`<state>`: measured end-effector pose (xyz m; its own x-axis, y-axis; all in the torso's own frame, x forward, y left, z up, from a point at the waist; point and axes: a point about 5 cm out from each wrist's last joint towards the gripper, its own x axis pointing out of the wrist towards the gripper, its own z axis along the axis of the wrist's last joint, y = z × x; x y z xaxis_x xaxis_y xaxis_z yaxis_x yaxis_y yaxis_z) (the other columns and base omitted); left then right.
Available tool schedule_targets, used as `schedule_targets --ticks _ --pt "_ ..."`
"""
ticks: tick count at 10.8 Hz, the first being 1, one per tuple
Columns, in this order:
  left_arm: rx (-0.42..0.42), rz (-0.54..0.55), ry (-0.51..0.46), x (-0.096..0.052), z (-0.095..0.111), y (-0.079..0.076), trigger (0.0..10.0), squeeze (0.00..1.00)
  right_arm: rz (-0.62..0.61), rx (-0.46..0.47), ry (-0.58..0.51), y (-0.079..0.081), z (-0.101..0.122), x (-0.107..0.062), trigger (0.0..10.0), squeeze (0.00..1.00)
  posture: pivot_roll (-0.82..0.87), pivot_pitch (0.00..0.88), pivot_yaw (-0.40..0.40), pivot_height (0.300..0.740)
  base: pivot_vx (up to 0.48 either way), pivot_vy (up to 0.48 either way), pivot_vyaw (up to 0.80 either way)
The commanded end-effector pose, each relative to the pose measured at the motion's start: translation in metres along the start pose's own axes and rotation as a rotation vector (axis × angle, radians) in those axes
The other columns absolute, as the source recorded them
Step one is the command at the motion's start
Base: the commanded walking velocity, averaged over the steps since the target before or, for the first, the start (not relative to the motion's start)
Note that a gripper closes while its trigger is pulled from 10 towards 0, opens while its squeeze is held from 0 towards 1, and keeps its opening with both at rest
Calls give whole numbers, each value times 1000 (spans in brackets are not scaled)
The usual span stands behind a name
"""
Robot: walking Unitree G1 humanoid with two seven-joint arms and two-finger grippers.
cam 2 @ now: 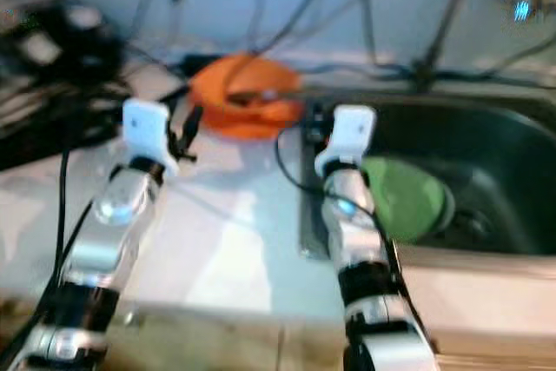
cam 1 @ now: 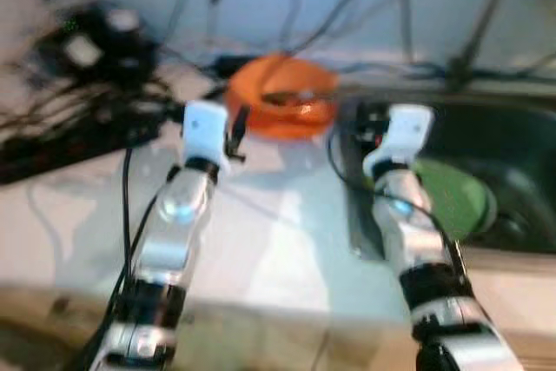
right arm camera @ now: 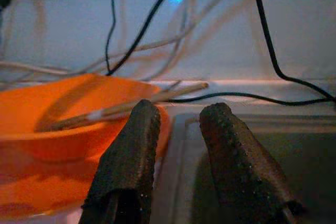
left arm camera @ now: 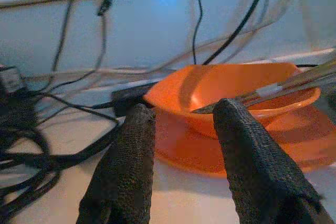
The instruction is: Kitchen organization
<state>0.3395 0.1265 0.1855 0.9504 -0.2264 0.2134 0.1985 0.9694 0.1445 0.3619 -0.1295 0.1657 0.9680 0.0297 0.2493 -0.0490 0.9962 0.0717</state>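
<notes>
A: What sat nearest the camera?

B: Both silver arms reached forward over the white table (cam 1: 261, 241). The left end effector (left arm camera: 184, 124) hung just short of the dishes with its two black fingers (left arm camera: 128, 166) spread apart, gripping nothing. The right end effector (right arm camera: 178, 124) hovered at the edge of the sink (cam 2: 486, 154), likewise released, a clear gap between its fingers and nothing in it.

A: And the dishes themselves?

B: An orange bowl (left arm camera: 231, 90) stood on an orange plate (left arm camera: 294, 140), both glossy and the same bright colour, on the table just left of the sink. Chopsticks (right arm camera: 121, 109) lay slanted in the bowl, one end down inside, the other jutting over the rim toward the sink side. They looked pale with a lighter band partway along.

A: Anything in the sink?

B: A round green plate (cam 2: 404, 197), lying in the dark basin just past the right arm.

A: Farther back?

B: A tangle of black cables (cam 1: 78, 119) on the table's left, and more cables trailing down the pale wall (left arm camera: 157, 24) behind.
</notes>
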Motion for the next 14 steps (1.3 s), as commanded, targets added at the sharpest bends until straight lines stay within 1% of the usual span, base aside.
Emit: schedule_targets --ticks 1,3,4,5,6,7,8,10,11,12,14 --pt "-21 -38 11 1 0 -6 10000 0 -22 -2 1 -7 0 0 10000 0 198 13 32 740 0 0 0" --pt "-63 -77 55 4 -3 -9 10000 0 -20 0 2 -7 0 0 10000 0 201 14 32 740 0 0 0" --pt "-81 -122 104 10 -6 -8 10000 0 -17 3 2 -5 0 1 10000 0 204 12 36 740 0 0 0" --pt "-64 -187 238 22 -17 -3 10000 0 -16 6 0 -3 0 1 10000 0 200 12 46 740 0 0 0" --pt "-62 -200 259 24 -19 -1 10000 0 -16 7 -1 -3 1 1 10000 0 200 12 46 740 0 0 0" --pt "-60 -209 329 35 -19 9 10000 0 -21 9 -8 -3 1 0 10000 0 190 11 63 740 0 0 0" --pt "-54 -225 375 43 -19 14 10000 0 -28 10 -11 -3 1 -1 10000 0 183 15 77 740 0 0 0" --pt "-69 -246 397 55 -15 16 10000 0 -41 14 -13 -3 0 -7 10000 0 162 27 104 740 0 0 0" --pt "-75 -259 410 62 -12 14 10000 0 -59 15 -7 -6 -4 -16 10000 0 139 46 130 740 0 0 0" --pt "-70 -265 413 64 -11 13 10000 0 -67 15 -6 -6 -5 -19 10000 0 128 51 142 740 0 0 0" --pt "-60 -300 421 68 -10 6 10000 0 -82 15 -2 -7 -6 -28 10000 0 102 74 165 740 0 0 0"
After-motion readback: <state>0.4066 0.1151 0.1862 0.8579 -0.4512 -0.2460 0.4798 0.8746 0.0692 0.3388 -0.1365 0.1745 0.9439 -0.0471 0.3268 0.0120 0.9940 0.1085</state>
